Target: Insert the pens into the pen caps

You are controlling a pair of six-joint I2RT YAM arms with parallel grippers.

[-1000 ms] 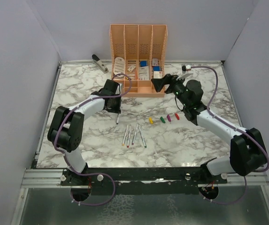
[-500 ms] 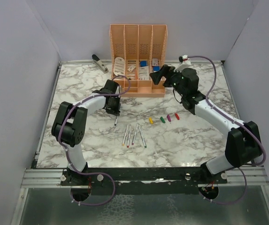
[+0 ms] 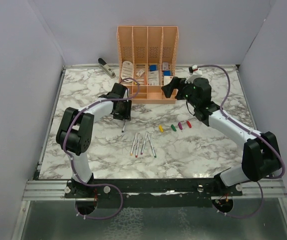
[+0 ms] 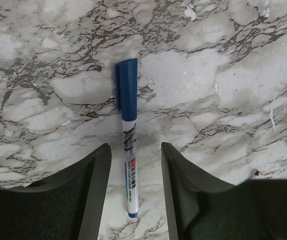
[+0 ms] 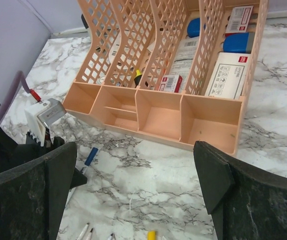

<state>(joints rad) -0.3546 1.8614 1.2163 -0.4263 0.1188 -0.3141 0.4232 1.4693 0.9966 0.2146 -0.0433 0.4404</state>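
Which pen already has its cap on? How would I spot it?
Find the peach organiser at the back. In front of its left end, a lone pen lies between the open fingers of the left gripper. Unlike the four bare pens nearer, it wears a blue cap.

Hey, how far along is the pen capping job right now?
Done: one pen wears the blue cap and lies on the marble table between the left gripper's open jaws, untouched. In hand: nothing; the right gripper hovers open and empty by the peach organiser. Left: four uncapped pens lie grouped, and the yellow cap, green cap, purple cap and red cap wait in a row beside them.
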